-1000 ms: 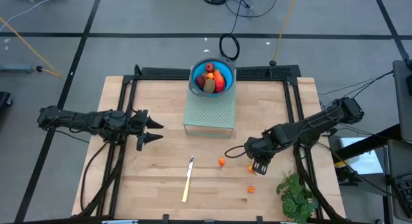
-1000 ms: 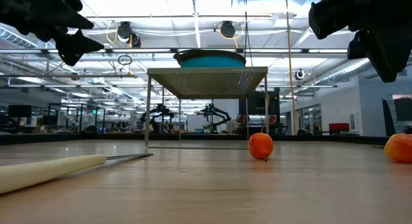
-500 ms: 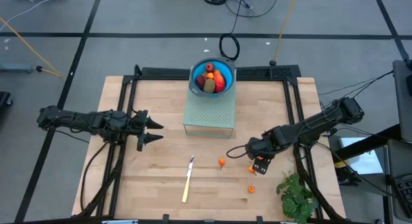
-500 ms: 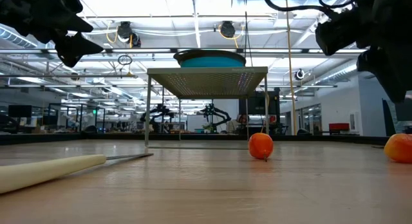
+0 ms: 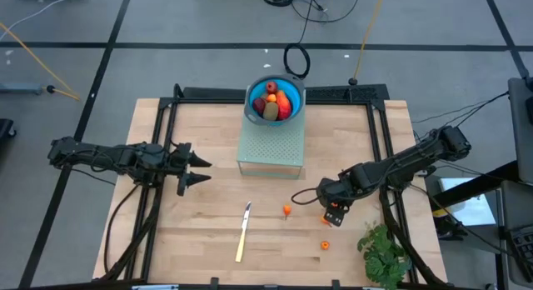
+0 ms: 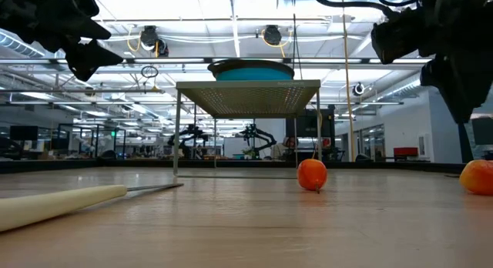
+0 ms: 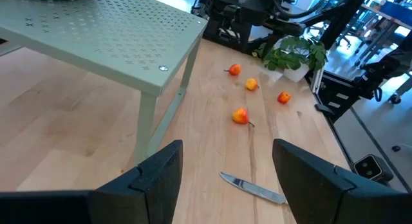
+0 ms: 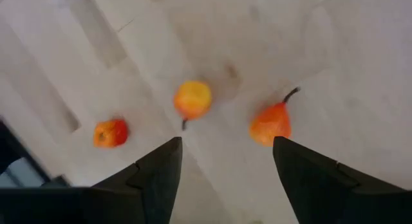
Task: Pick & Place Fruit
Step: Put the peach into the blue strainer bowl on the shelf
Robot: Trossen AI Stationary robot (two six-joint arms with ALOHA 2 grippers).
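Observation:
A blue bowl holding a red-orange oblong, a kiwi-like oval and a dark red ball stands on a pale green perforated stand. Several tiny orange bits lie on the wood: one, another, and three in the right wrist view. My right gripper hangs open above these bits, pointing steeply down and touching nothing; in the high view it sits right of centre. My left gripper waits open at the left, clear of everything.
A slim pale-handled knife lies near the table's front centre. A leafy green bunch sits at the front right corner, close to my right arm. Black frame rails run along the table's sides. Bare wood stretches between the knife and the stand.
My right gripper has tipped a little, and its fingers hang lower in the low view, over the orange bits. The fruit and the knife lie where they were.

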